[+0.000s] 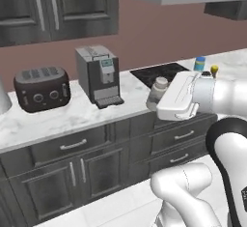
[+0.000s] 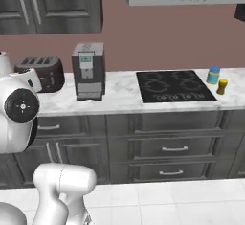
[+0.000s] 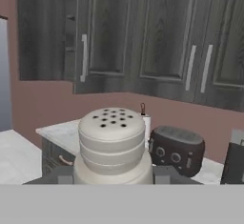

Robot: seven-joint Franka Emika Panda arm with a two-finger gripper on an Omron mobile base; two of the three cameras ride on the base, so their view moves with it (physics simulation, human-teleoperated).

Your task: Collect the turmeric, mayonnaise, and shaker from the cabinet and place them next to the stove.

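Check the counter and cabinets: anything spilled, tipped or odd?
Nothing stands out. The blue-lidded mayonnaise jar and yellow-lidded turmeric jar stand upright right of the black cooktop; the pincer holds the pale shaker.

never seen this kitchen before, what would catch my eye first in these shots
The pale shaker looms in the hand view, its holed cap close to the lens, held in the shut tool above the counter's front edge. Beyond the black stove, the blue mayonnaise and yellow-lidded turmeric stand side by side on the marble counter.
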